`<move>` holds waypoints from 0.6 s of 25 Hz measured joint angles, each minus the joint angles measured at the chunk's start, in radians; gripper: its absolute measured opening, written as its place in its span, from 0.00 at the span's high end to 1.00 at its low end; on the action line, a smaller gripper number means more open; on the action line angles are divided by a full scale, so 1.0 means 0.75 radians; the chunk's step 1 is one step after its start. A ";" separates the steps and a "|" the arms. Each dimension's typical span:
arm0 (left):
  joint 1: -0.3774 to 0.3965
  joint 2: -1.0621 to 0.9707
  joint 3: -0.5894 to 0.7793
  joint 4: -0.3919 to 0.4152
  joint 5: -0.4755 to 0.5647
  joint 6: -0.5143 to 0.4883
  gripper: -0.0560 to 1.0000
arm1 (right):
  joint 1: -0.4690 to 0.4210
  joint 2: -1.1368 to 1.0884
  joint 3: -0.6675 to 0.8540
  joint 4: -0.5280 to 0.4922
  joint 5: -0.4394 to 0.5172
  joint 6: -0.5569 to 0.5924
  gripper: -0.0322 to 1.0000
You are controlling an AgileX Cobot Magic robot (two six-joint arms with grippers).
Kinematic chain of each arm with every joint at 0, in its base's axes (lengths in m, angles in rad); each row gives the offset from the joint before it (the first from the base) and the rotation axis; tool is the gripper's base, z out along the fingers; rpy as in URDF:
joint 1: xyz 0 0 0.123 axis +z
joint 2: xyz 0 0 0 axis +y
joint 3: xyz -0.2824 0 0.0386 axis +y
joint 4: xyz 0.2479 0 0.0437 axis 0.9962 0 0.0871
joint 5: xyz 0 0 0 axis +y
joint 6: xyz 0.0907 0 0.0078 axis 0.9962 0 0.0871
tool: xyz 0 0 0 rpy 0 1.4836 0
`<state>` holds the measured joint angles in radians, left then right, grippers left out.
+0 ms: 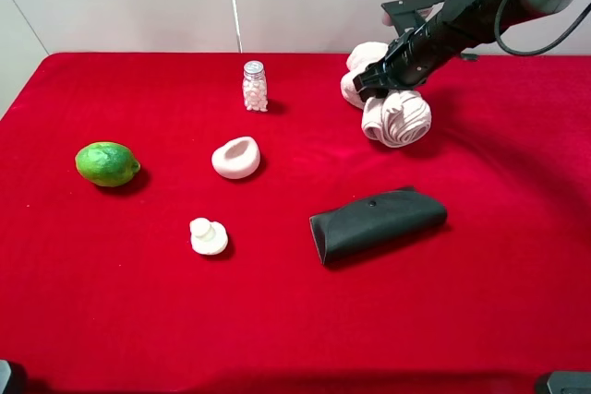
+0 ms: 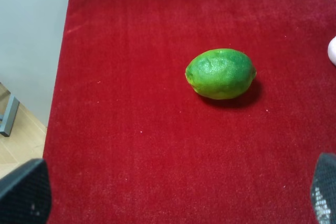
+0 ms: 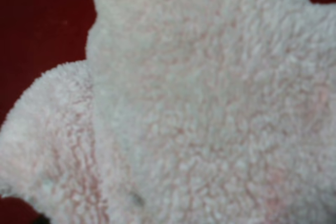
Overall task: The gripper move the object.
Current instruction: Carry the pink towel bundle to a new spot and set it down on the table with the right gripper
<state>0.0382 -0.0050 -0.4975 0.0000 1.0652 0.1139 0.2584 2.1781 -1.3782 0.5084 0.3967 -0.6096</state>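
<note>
Towel dumbbell (image 1: pixel 392 103), pale pink and fluffy, sits toward the far right of the red surface (image 1: pixel 277 320), one ball farther back and the other nearer the camera and lower in the high view. Right gripper (image 1: pixel 374 87), at the end of a grey and black arm (image 1: pixel 480 2) coming in from the upper right with black cables, has its tip set between the two balls. Its fingers pinch the narrow middle there, as far as the high view shows. The right wrist view is filled with blurred pink terry and a sliver of red cloth, and no fingers can be made out in it. Whether the dumbbell rests on the surface or is held just above it cannot be told. Left gripper (image 2: pixel 176 190) hangs over the left side of the surface with its fingers (image 2: pixel 23 192) spread wide, one dark tip in each lower corner of the left wrist view, holding nothing. A lime (image 2: pixel 221 73) lies on the cloth ahead of them. Elsewhere on the surface: a small jar (image 1: pixel 254 86) of white pieces stands upright toward the back; a white shell (image 1: pixel 236 157) lies near the middle; a small white mushroom shape (image 1: pixel 209 235) lies in front of the shell; a dark pouch (image 1: pixel 377 224) lies in front of the dumbbell, well apart from it.
</note>
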 joint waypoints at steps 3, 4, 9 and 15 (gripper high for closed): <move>0.000 0.000 0.000 0.000 0.000 0.000 0.02 | 0.000 -0.037 0.000 -0.005 0.019 0.000 0.57; 0.000 0.000 0.000 0.000 0.000 0.000 0.02 | 0.000 -0.047 0.000 -0.008 0.028 0.000 0.57; 0.000 0.000 0.000 0.000 0.000 0.000 0.02 | 0.000 -0.108 0.000 -0.021 0.071 0.000 0.57; 0.000 0.000 0.000 0.000 0.000 0.000 0.02 | 0.000 -0.197 0.000 -0.026 0.131 0.000 0.57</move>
<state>0.0382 -0.0050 -0.4975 0.0000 1.0652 0.1139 0.2584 2.0307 -1.3782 0.4889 0.4950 -0.6096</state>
